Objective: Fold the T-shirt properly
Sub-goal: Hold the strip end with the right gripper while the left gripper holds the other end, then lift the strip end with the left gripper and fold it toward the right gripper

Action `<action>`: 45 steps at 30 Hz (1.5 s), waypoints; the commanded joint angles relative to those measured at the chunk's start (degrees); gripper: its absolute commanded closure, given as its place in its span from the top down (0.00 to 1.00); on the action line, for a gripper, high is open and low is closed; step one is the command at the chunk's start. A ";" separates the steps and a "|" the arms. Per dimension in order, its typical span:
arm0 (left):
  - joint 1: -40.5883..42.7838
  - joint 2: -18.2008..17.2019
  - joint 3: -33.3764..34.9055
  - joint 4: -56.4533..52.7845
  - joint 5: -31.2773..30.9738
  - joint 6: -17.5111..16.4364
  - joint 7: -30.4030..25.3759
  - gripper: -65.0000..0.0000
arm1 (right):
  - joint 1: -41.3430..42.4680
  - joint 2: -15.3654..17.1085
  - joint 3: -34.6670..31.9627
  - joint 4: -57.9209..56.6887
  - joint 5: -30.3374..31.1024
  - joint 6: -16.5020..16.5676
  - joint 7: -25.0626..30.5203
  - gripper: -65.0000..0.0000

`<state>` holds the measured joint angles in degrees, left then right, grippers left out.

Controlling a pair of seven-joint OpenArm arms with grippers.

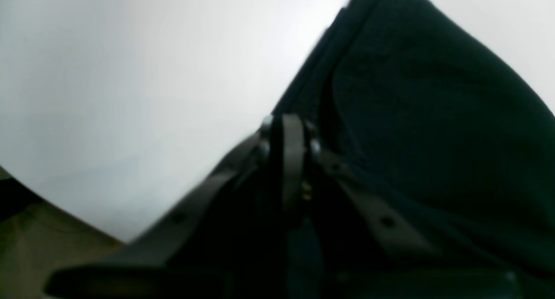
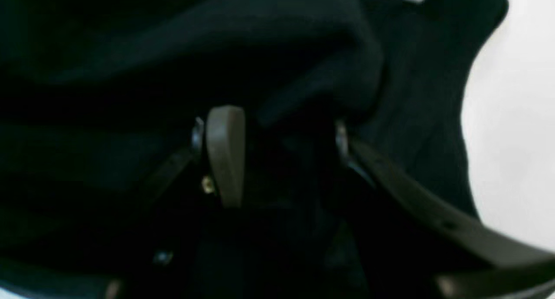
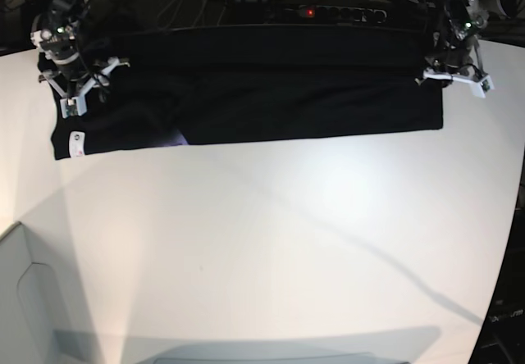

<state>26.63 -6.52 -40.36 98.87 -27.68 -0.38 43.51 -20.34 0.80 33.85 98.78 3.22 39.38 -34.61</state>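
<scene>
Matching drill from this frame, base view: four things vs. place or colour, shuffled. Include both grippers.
Things:
1. left gripper
2. right gripper
3. tag
4. T-shirt

Place or colour, base view:
A. black, stretched along the far side of the table
B. at the shirt's left end
C. white, on the shirt's near-left corner
D. at the shirt's right end

Pairs: 1-D, 2-B, 3-C, 4-A
</scene>
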 commanded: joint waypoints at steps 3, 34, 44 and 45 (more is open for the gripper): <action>0.49 -0.55 -0.21 0.95 -0.05 0.07 -0.39 0.37 | -0.10 0.48 0.22 -0.45 0.16 0.62 0.54 0.37; 0.58 0.06 4.71 7.81 -0.14 -0.01 -0.65 0.00 | 1.92 1.36 0.13 -1.86 -0.02 0.62 0.54 0.37; 1.02 1.82 25.11 17.04 0.03 -0.01 -1.09 0.00 | 1.92 1.27 0.13 -1.86 -0.02 0.62 0.54 0.37; 0.93 1.82 27.74 17.04 0.30 -0.01 -1.09 0.00 | 1.92 1.27 0.13 -1.86 -0.02 0.62 0.54 0.37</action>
<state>27.68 -4.60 -12.14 114.91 -26.85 -0.16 43.31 -18.41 1.58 33.85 96.47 3.42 39.33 -33.67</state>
